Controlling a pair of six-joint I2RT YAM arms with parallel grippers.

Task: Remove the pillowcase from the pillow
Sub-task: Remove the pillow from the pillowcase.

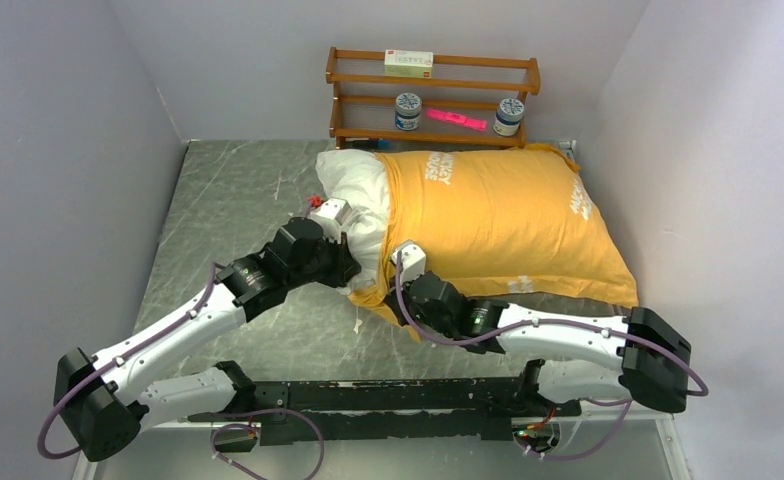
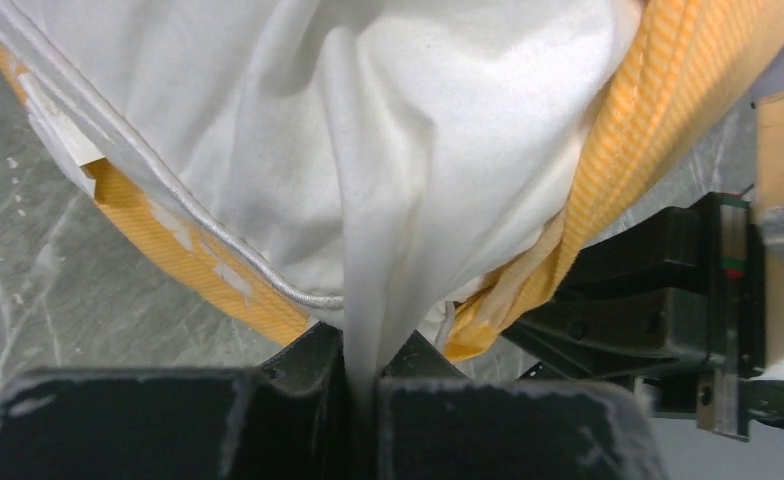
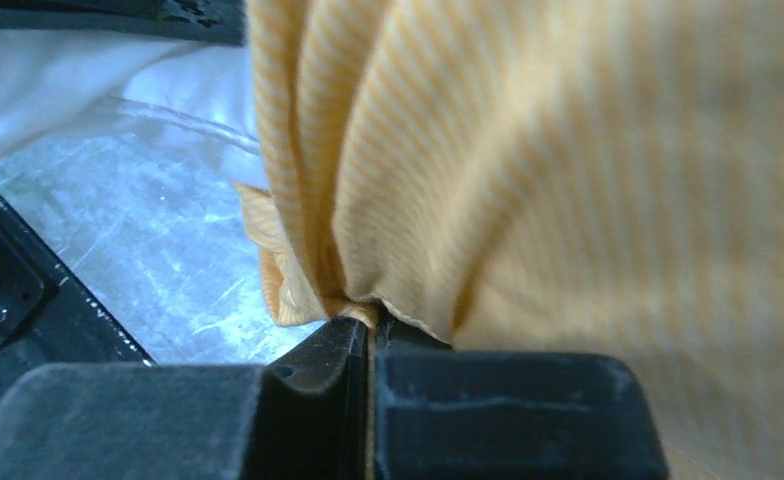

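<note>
The pillow point(image 1: 353, 185) lies across the table with its long axis running 9 to 3 o'clock and its bare white end at 9. The pillowcase point(image 1: 498, 225) covers the rest, mouth facing 9, so it should slide off toward 3. The left gripper point(image 2: 363, 375) pinches a fold of white pillow fabric. The right gripper point(image 3: 371, 335), nearer the case, pinches its orange hem at 7 o'clock. The case's white lettering is too small to read
</note>
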